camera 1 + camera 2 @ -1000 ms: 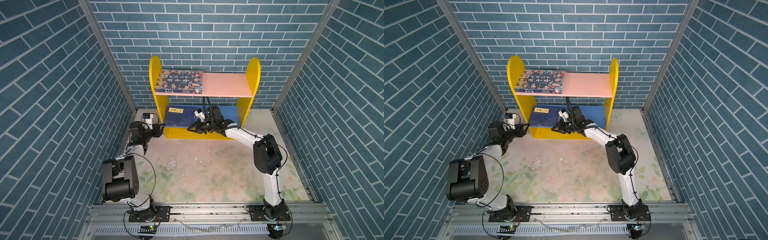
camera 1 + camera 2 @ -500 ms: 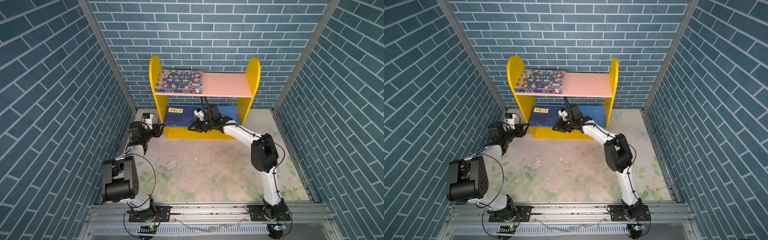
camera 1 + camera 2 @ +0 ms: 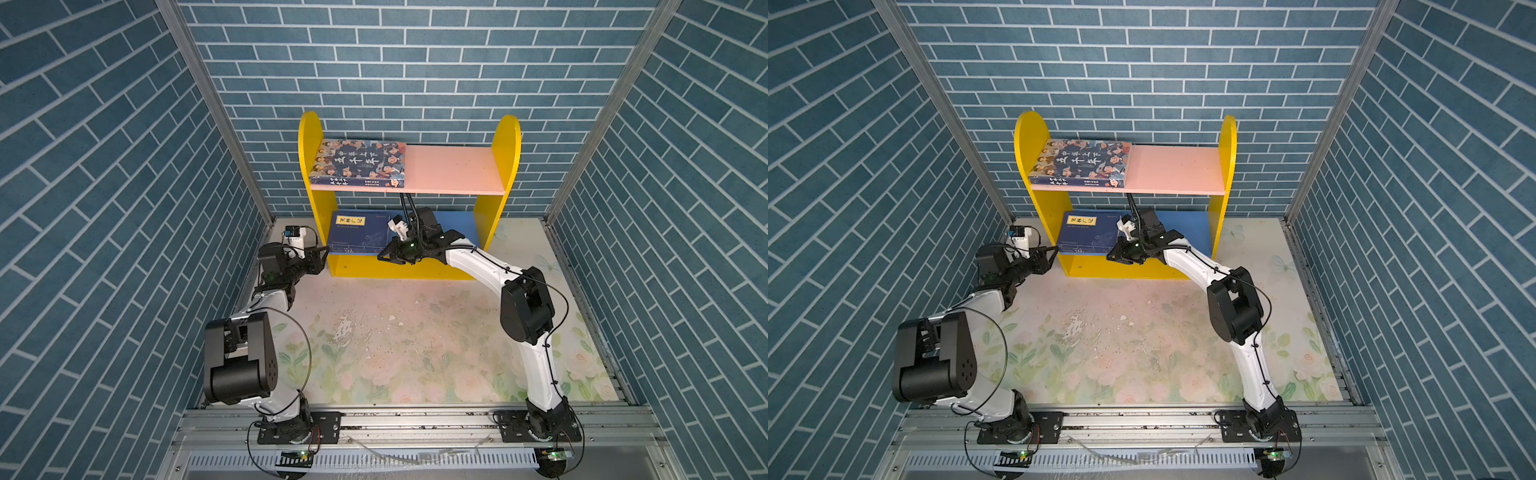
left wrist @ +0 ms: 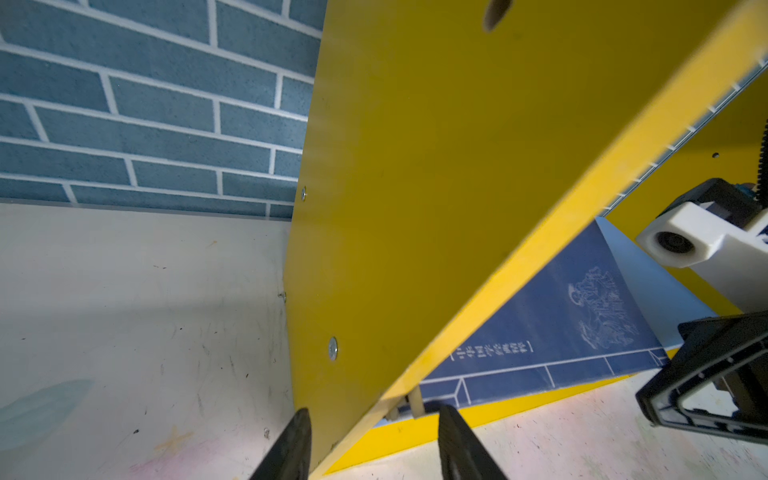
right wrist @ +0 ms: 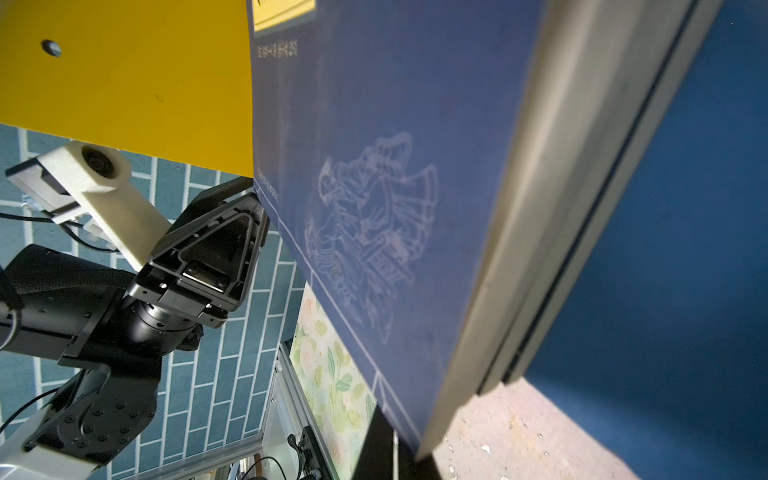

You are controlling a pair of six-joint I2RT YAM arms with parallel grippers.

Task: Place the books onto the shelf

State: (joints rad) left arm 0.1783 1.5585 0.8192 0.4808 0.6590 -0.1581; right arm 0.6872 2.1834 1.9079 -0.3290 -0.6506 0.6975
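The shelf [image 3: 503,158] stands against the back wall. The cartoon-faced book [image 3: 359,162] [image 3: 1084,160] lies flat on the left of its pink upper board [image 3: 453,170]. A stack of navy-blue books [image 3: 357,232] [image 3: 1088,232] [image 4: 561,324] [image 5: 374,166] lies on the left of the blue lower board [image 3: 461,224]. My right gripper [image 3: 384,258] [image 3: 1113,257] [image 5: 395,457] is shut, its tips at the stack's front right corner. My left gripper [image 3: 322,253] [image 3: 1052,253] [image 4: 374,411] is open and straddles the lower front corner of the left yellow side panel [image 4: 415,166].
Blue brick-patterned walls [image 3: 124,208] close in on the left, right and back. The floor is a worn floral mat [image 3: 415,340]. Both arm bases sit on a metal rail [image 3: 415,424] at the front. The right half of each shelf board is bare.
The right arm's elbow has shifted slightly left and its wrist has turned a little. Its fingertips stay at the stack's corner. The left arm and the books have not visibly moved.
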